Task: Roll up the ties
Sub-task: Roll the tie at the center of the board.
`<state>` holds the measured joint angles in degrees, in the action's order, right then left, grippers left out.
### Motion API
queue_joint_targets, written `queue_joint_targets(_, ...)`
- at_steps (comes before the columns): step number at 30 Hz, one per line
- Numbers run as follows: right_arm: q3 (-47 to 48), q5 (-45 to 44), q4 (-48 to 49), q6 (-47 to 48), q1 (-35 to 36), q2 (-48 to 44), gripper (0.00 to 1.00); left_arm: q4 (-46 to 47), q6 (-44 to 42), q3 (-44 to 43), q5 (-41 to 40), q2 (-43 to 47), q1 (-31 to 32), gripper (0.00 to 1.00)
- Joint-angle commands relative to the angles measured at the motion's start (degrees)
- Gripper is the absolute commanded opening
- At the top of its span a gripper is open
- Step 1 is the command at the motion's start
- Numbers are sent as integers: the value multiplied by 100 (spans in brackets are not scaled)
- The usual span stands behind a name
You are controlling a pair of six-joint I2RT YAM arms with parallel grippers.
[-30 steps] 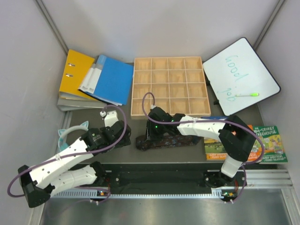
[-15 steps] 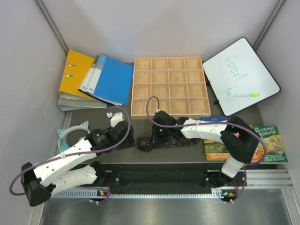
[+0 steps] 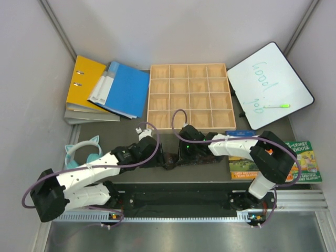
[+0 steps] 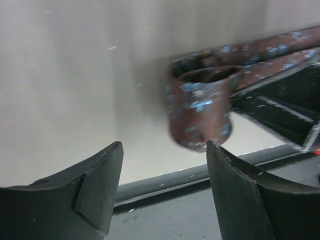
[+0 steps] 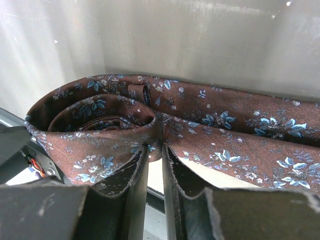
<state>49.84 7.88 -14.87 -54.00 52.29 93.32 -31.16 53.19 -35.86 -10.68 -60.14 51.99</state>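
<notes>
Tie [image 5: 215, 117]: brown, blue-flowered, one end coiled, lying on the counter [image 3: 105, 131] before the wooden compartment tray [image 3: 149, 100].
Right tool [image 5: 154, 150]: narrow, pinching a fold at the coil.
Left tool [image 4: 165, 155]: wide, empty, just beside the coil.
Risk: the thin pinch slips and the coil springs loose.

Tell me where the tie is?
In the top view the tie lies at centre, below the wooden tray, pinched by the right gripper, left gripper beside it.
</notes>
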Motion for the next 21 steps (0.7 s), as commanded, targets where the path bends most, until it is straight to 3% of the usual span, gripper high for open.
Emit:
queue_joint_targets(1,-97,-50,195,109,-70,-165,18,1093,-142,105,338,-164,-13,72)
queue_joint_targets(9,-150,-6,213,144,-175,-270,18,1673,-63,272,417,-727,-13,62)
queue_joint_targets(13,-142,21,195,153,-211,-314,18,1727,-2,202,558,-1096,-13,50)
queue_joint_targets(16,-124,38,195,153,-211,-349,19,1727,60,132,663,-1281,-13,35)
queue_joint_targets(17,-107,64,195,153,-219,-358,21,1684,69,114,672,-1324,-13,26)
queue_joint_targets(21,-45,135,187,179,-220,-437,35,1113,78,-184,349,-1343,-13,17)
